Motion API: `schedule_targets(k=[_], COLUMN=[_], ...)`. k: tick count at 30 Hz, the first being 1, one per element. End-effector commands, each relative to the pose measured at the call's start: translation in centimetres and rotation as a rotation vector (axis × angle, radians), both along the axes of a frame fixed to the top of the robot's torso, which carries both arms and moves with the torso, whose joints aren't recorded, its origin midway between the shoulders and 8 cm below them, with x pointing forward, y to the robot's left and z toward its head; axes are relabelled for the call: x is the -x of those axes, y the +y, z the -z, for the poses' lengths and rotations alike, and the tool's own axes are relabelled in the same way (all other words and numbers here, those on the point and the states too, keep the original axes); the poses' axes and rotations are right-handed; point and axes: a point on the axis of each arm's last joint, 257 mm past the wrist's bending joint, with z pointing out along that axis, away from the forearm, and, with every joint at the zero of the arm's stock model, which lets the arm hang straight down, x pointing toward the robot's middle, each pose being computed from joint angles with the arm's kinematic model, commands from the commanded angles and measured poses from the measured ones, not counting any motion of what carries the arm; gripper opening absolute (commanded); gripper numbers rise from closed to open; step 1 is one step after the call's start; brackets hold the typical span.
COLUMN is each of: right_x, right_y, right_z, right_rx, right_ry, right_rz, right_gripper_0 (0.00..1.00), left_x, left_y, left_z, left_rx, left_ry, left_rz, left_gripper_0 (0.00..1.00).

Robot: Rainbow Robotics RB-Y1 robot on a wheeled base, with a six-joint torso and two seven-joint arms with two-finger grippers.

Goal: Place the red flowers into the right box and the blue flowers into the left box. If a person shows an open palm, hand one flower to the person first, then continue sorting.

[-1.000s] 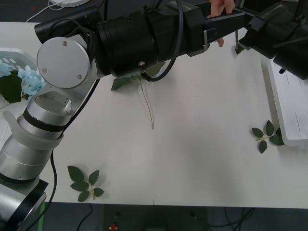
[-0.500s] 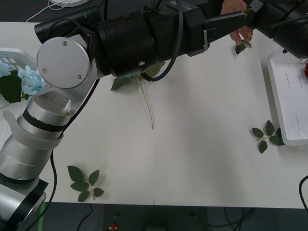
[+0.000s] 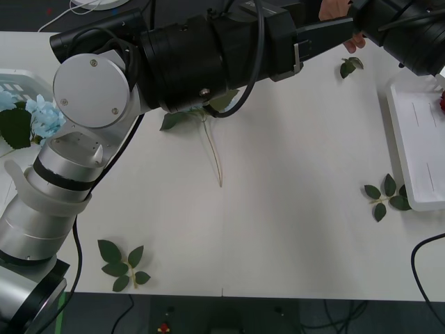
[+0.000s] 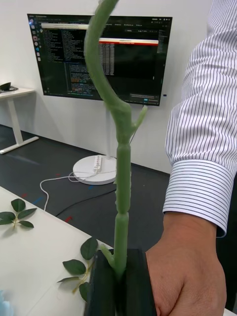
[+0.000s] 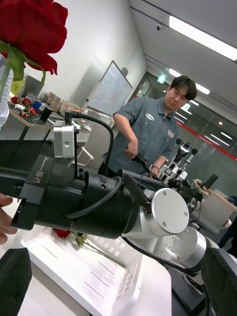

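Observation:
My right gripper (image 4: 121, 289) is shut on the green stem (image 4: 121, 197) of a red flower, held upright; its bloom (image 5: 30, 24) shows in the left wrist view. A person's hand (image 4: 190, 269) in a striped sleeve rests against that gripper's side, at the table's far right (image 3: 353, 42). My left gripper (image 5: 117, 264) is open and holds nothing, stretched out towards the right arm (image 3: 407, 35). Another red flower (image 5: 64, 233) lies in the right box (image 3: 417, 156). Blue flowers (image 3: 43, 115) lie in the left box (image 3: 21, 75). A tan stem with leaves (image 3: 212, 149) lies mid-table, its bloom hidden under my left arm.
Loose leaf sprigs lie at the front left (image 3: 124, 264), beside the right box (image 3: 384, 195) and at the far right (image 3: 350, 66). My left arm (image 3: 201, 62) spans the far half of the table. Another person (image 5: 148, 133) stands in the room behind.
My right arm has drawn back towards the far right corner with the stem in its grip. The person's hand followed it. A leaf sprig now lies bare on the table there.

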Motion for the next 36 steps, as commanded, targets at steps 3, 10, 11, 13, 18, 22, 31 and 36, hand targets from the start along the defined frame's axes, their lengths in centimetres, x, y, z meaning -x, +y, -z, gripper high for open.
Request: schedule_targets(k=[3, 10, 11, 13, 18, 22, 31, 36], right_x=[0.2, 0.2, 0.2, 0.2, 0.4, 1.0, 6.1, 10.7], right_y=[1.6, 2.0, 2.0, 2.0, 2.6, 3.1, 2.1, 0.3], right_z=[-2.8, -2.6, -2.6, -2.5, -2.0, -1.6, -0.2, 0.7], right_rx=[-0.005, -0.010, -0.010, -0.011, -0.013, -0.015, 0.099, 0.140], right_ry=[-0.056, -0.055, -0.055, -0.052, -0.030, 0.006, 0.110, 0.165], right_rz=[-0.018, -0.024, -0.024, -0.025, -0.049, -0.097, -0.246, -0.316], right_gripper_0=[1.00, 1.00, 1.00, 1.00, 1.00, 1.00, 1.00, 1.00], left_x=[0.4, 0.4, 0.4, 0.4, 0.4, 0.4, 0.5, 1.0], left_y=[0.2, 0.2, 0.2, 0.2, 0.2, 0.2, 0.4, 1.1], left_z=[0.3, 0.3, 0.3, 0.3, 0.3, 0.3, 1.3, -0.4], left_rx=[-0.031, -0.031, -0.031, -0.031, -0.031, -0.031, -0.031, -0.005], left_ry=[-0.081, -0.081, -0.081, -0.081, -0.081, -0.081, -0.038, -0.012], left_rz=[-0.013, -0.013, -0.013, -0.013, -0.013, -0.013, 0.007, 0.051], left_gripper_0=[1.00, 1.00, 1.00, 1.00, 1.00, 1.00, 1.00, 1.00])
